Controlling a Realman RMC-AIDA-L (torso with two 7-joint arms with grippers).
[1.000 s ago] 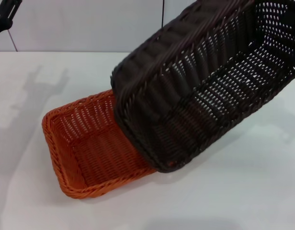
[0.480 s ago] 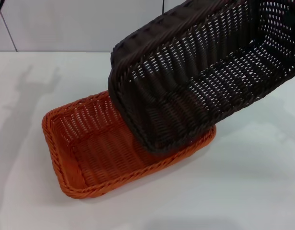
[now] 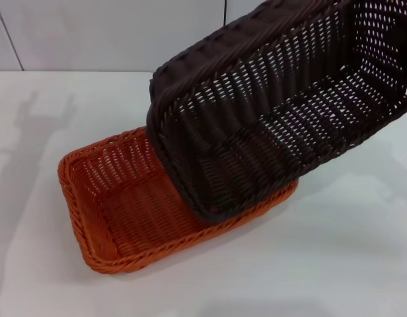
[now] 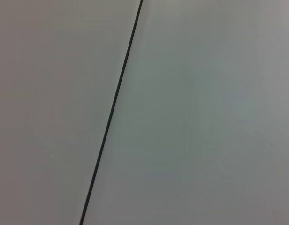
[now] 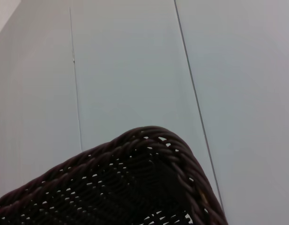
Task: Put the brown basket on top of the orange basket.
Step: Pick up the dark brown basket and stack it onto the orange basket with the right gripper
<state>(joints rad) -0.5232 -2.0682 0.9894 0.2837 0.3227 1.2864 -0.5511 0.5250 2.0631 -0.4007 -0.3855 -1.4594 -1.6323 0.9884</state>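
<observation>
The brown basket (image 3: pixel 276 112) hangs tilted in the air at the right of the head view, its open side facing me. Its lower left corner dips over the right part of the orange basket (image 3: pixel 117 205), and I cannot tell if they touch. The orange basket lies flat on the white table (image 3: pixel 335 264), open side up. A braided corner of the brown basket (image 5: pixel 149 183) fills the lower part of the right wrist view. Neither gripper shows in any view. What holds the brown basket is hidden at its far right end.
A pale panelled wall (image 3: pixel 111 33) stands behind the table. The left wrist view shows only wall with a dark seam (image 4: pixel 114 103). An arm's shadow (image 3: pixel 32 125) falls on the table's left side.
The brown basket has swung a little left and its low corner now lies over the orange basket's right end. The left gripper has risen out of the top left corner.
</observation>
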